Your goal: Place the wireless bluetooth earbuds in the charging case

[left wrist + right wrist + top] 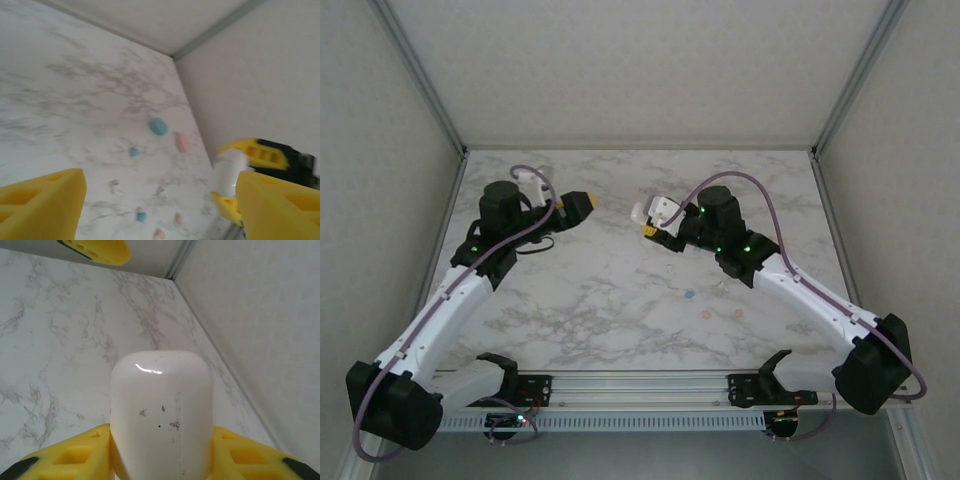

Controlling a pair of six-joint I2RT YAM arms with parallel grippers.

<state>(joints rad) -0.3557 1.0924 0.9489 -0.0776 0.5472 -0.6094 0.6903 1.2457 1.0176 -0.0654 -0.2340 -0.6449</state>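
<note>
The left jaws stand apart at the near edge of the view, with nothing but marble bench (75, 100) between them. Beyond them a teal case (158, 126) and a pink case (182, 142) lie side by side, and tiny earbuds (134, 151) are scattered nearer: two teal, two pink and a white one. To the right, the right jaws grip a white case (229, 172), clear of the bench.

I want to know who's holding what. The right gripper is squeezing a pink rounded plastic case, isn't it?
Not quite. The right gripper is squeezing a white rounded plastic case, not a pink one. The right wrist view shows it up close.
</note>
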